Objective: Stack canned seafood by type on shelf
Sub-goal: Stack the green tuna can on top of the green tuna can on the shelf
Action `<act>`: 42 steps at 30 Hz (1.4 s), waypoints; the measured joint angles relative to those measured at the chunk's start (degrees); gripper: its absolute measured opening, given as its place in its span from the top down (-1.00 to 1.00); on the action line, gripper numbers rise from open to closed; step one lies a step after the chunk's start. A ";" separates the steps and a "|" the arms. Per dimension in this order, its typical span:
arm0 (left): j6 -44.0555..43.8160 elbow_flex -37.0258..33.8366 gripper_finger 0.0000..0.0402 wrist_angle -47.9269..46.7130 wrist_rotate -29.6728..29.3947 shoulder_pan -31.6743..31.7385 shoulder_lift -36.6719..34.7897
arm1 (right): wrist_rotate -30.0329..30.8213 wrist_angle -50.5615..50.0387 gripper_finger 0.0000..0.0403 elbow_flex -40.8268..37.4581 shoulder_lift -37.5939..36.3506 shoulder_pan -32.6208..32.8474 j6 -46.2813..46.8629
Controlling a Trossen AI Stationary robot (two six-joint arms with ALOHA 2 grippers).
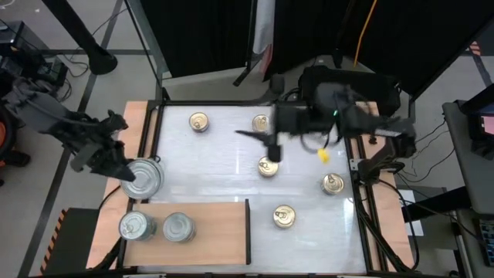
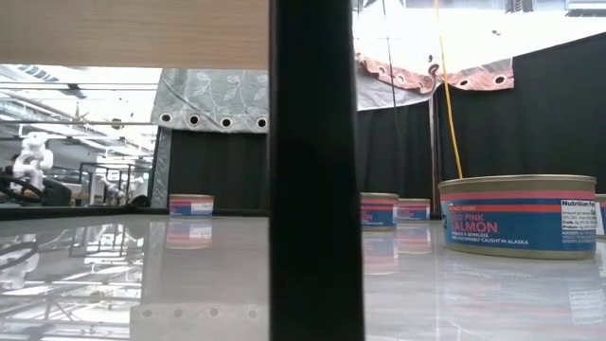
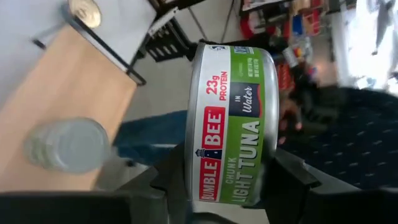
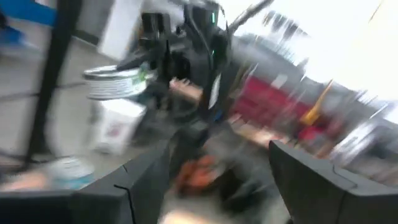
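left end effector (image 1: 127, 171) grasping a tuna tin (image 1: 143, 177) above the shelf (image 1: 208, 232); right end effector (image 1: 270, 152) released over a gold tin (image 1: 268, 166).

Bright overhead light glares off the tabletop (image 1: 231, 166); the right wrist view is motion-blurred.

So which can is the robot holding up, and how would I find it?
Find the wooden shelf at the table's near left corner. Just above its far edge the left tool holds a silver-lidded tuna can with a green label. It alone is gripped; two silver cans rest on the shelf.
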 joint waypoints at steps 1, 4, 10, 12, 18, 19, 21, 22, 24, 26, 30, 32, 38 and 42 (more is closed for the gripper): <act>-1.39 0.00 0.21 0.76 0.40 0.00 -0.32 | 2.62 3.15 -0.30 0.01 1.20 1.58 -4.35; -4.15 0.00 0.21 2.02 1.35 0.01 -1.59 | 10.10 12.20 -0.30 0.01 5.49 5.95 -19.73; -11.87 0.02 0.21 4.79 -0.40 2.71 -2.51 | 16.57 26.12 -0.30 1.14 13.46 10.33 -43.19; -13.09 0.02 0.21 6.06 -1.93 3.27 -2.27 | 16.64 25.64 -0.30 3.68 15.62 10.81 -45.66; -10.85 -0.02 0.20 8.50 -3.77 5.30 0.20 | 15.54 19.94 -0.30 13.42 20.90 12.70 -51.03; -10.78 -0.02 0.20 8.76 -3.41 5.73 0.62 | 15.49 18.08 -0.30 14.82 21.65 13.04 -52.08; -10.66 -0.02 0.20 9.74 -2.32 6.43 1.23 | 15.32 15.61 -0.30 16.84 23.17 13.54 -53.97; -10.91 -0.02 0.20 10.29 -1.82 6.62 1.47 | 15.21 14.75 -0.30 17.32 23.59 13.79 -54.74; -11.32 -0.02 0.20 10.91 -1.47 6.81 1.90 | 15.05 13.66 -0.30 17.72 24.36 14.19 -55.46; -11.48 -0.02 0.20 11.87 -1.27 6.78 2.26 | 15.04 13.54 -0.30 17.73 24.43 14.20 -56.07; -11.57 -0.02 0.20 12.08 -1.27 6.78 2.97 | 15.42 14.09 -0.30 17.91 24.23 14.29 -58.92; -12.31 -0.02 0.20 12.13 -1.27 6.78 3.43 | 15.37 14.04 -0.30 17.91 24.21 14.33 -59.91; -12.91 -0.02 0.20 12.06 -1.27 7.59 4.68 | 13.77 13.83 -0.30 17.91 24.26 14.63 -61.25; -12.89 -0.01 0.20 11.21 -1.33 8.35 5.75 | 12.55 13.82 -0.30 17.89 24.26 14.89 -62.68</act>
